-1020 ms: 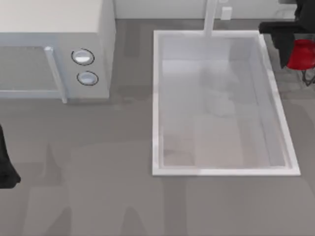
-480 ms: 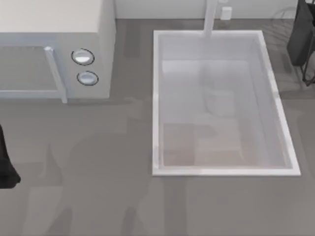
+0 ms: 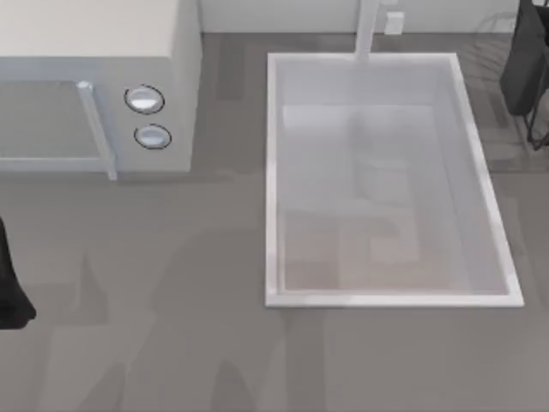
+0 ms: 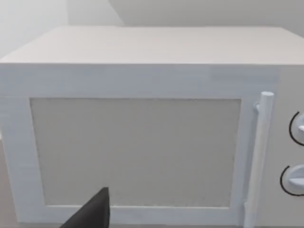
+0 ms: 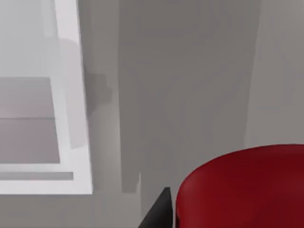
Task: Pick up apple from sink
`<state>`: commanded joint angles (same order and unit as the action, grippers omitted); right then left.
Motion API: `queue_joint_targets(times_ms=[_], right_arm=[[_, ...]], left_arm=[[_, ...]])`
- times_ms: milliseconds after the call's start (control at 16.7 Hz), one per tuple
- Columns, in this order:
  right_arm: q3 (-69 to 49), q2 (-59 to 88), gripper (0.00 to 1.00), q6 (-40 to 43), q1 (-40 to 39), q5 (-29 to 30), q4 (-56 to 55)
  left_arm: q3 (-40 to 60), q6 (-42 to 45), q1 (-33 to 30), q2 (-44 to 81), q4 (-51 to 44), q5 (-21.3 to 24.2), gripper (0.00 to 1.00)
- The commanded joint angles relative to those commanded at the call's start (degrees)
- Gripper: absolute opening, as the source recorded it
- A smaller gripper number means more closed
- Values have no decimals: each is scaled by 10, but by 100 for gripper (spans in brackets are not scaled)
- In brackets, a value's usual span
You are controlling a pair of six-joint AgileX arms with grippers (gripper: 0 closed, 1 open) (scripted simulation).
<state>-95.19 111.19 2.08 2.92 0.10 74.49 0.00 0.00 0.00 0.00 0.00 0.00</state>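
Observation:
The apple point(image 5: 242, 190) is glossy red and looms close in the right wrist view, next to one dark finger point(image 5: 159, 211) of my right gripper, which is shut on it. It hangs above the grey counter, outside the sink's white rim point(image 5: 76, 142). From above, my right gripper point(image 3: 525, 77) is out of view at the far right, beyond the sink's point(image 3: 274, 172) right-hand edge. The basin's pale floor holds only shadows. My left arm point(image 3: 9, 292) is parked at the left edge.
A white microwave point(image 3: 94, 86) with two round knobs point(image 3: 144, 99) stands at the far left; its door and handle point(image 4: 259, 156) face the left wrist camera. The white faucet point(image 3: 367, 30) rises at the sink's far rim. Grey counter lies between microwave and sink.
A second ago the apple showed red in the right gripper beside the sink's far right corner. The right arm has since drawn back toward the far right edge. The left arm is unmoved.

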Motion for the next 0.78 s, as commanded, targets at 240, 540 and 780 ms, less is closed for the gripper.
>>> queue_joint_targets(times_ms=[240,540,780], right_arm=[[100,13,0,0,0,0,-125],[148,22,0,-1,0,0,-175],[148,22,15,-1,0,0,-175]], left_arm=[[0,0,0,0,0,0,100],[0,0,0,0,0,0,100],[0,0,0,0,0,0,100]])
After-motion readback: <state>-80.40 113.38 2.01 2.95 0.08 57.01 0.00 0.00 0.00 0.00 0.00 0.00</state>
